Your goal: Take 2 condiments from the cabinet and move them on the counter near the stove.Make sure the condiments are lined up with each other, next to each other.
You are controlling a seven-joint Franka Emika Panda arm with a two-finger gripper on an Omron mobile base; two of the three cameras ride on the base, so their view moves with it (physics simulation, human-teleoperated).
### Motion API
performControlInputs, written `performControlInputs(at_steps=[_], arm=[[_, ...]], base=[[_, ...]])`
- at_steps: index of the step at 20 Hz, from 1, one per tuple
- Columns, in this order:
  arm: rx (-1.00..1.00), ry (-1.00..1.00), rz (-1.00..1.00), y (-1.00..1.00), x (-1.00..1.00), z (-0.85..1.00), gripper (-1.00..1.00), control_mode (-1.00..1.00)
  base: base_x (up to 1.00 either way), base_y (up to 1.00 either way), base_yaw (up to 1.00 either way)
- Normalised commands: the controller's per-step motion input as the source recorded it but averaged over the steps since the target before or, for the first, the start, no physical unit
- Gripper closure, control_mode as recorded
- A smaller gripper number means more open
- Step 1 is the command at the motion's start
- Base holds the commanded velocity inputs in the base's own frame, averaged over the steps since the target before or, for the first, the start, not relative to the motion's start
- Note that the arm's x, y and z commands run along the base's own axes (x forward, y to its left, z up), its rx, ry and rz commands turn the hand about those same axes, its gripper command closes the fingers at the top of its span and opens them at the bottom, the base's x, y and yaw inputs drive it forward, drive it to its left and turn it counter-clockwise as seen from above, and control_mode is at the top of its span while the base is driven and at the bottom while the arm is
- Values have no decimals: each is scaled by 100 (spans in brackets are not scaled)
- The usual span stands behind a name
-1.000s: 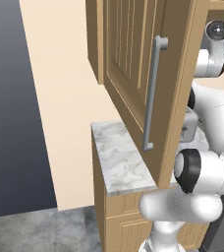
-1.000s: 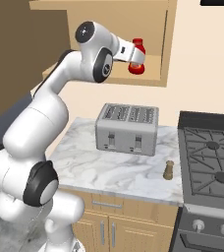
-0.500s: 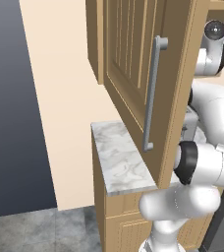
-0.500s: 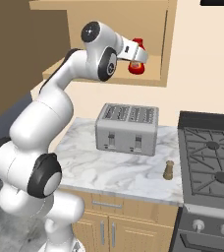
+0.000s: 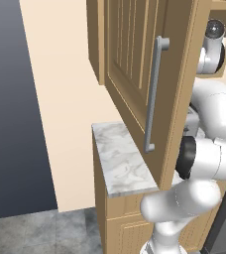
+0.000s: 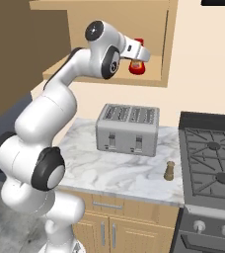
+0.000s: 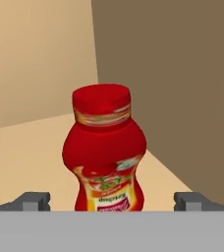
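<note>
The red bottle stands upright on the cabinet shelf, between the spread jaws, not yet gripped; it looks light, rigid and slick, so the waisted body below the cap suits gripping best

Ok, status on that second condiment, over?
Gripper open, lined up on red bottle, no grip yet. Bottle upright on cabinet shelf. Wooden shaker already on counter beside stove. Approach clear.
</note>
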Motion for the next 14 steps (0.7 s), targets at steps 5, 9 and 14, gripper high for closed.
performControlInputs(at_steps=[5,9,14], arm=[[0,3,0,-5,20,0,-100,-100],[0,3,0,-8,18,0,-100,-100],[0,2,0,-10,13,0,-100,-100]], base=[[0,0,0],[0,0,0],[0,0,0]])
